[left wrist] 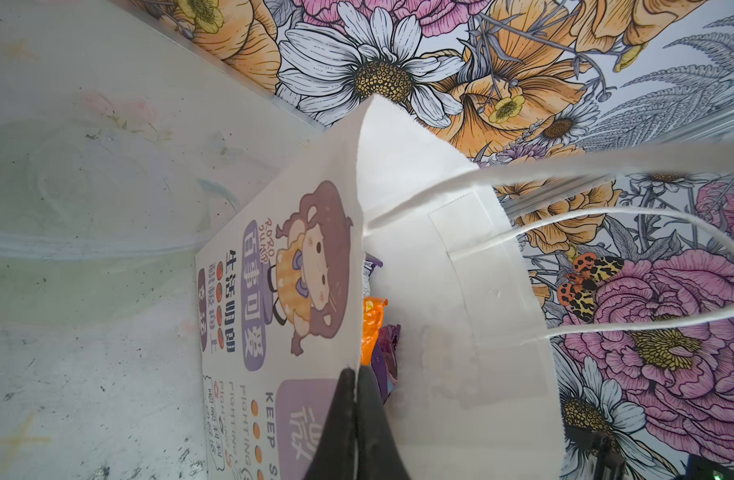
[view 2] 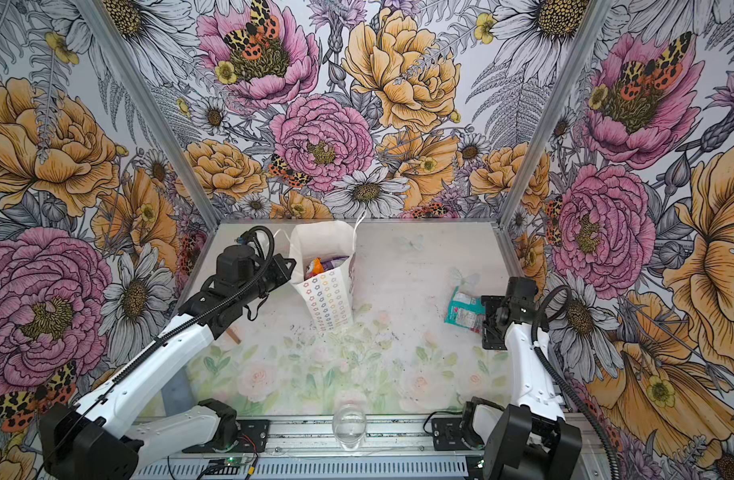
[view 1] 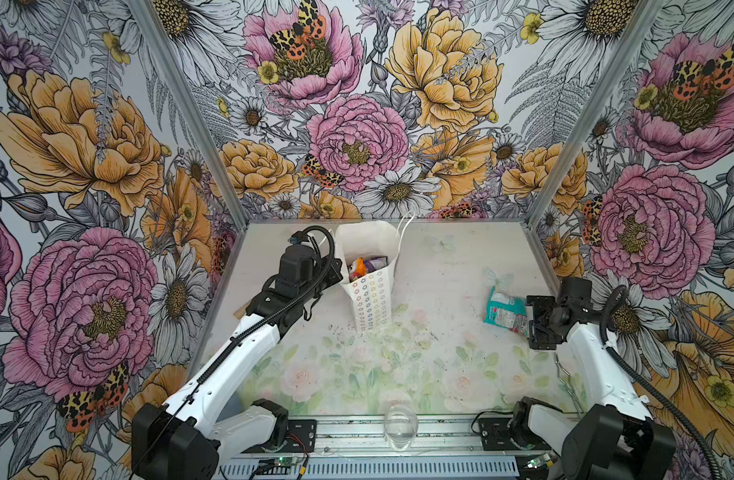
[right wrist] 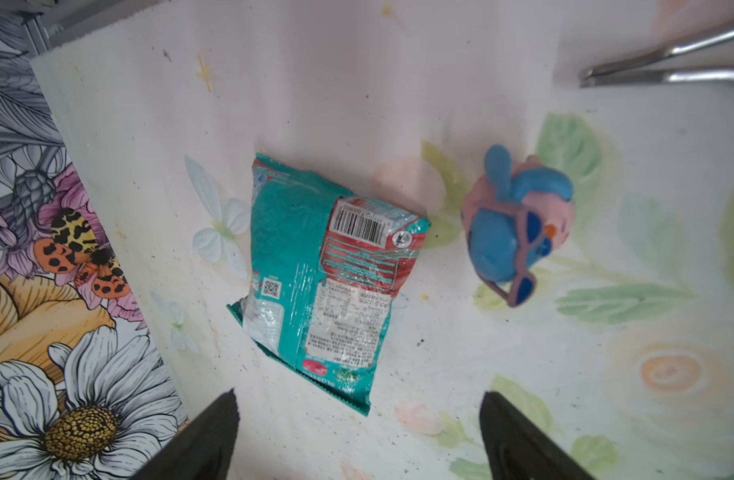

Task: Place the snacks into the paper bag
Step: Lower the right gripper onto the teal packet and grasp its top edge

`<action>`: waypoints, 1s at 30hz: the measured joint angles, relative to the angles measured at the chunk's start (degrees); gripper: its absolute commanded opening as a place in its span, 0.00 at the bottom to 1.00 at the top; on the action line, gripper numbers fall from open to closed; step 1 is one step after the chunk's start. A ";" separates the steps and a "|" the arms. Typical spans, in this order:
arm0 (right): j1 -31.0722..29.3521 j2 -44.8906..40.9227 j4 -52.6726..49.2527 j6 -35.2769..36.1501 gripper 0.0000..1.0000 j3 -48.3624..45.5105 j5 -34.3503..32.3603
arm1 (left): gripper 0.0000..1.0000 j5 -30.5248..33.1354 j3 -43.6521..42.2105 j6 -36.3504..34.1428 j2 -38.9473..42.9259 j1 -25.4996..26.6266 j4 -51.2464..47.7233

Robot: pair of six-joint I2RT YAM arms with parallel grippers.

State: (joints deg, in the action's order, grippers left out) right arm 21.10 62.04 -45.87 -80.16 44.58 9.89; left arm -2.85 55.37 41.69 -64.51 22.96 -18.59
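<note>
The paper bag stands upright at the back middle of the table, its mouth open. My left gripper is shut on the bag's left rim, with the paper edge pinched between the fingers. An orange snack and a purple one lie inside the bag. A teal snack packet lies flat on the table at the right. My right gripper hangs open just beside it, with nothing between its fingers.
A blue and pink toy sits close to the teal packet. Metal tongs lie near the right wall. A clear glass stands at the front edge. A small wooden piece lies under the left arm.
</note>
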 measured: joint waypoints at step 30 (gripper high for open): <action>-0.24 20.57 10.47 -6.14 1.00 4.57 3.41 | 0.00 0.02 0.00 0.00 -0.11 0.00 0.02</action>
State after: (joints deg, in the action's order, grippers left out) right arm 20.86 82.61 -35.40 -86.30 49.15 13.30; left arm -2.83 55.37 41.69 -64.62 22.96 -18.57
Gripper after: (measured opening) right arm 0.996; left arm 0.050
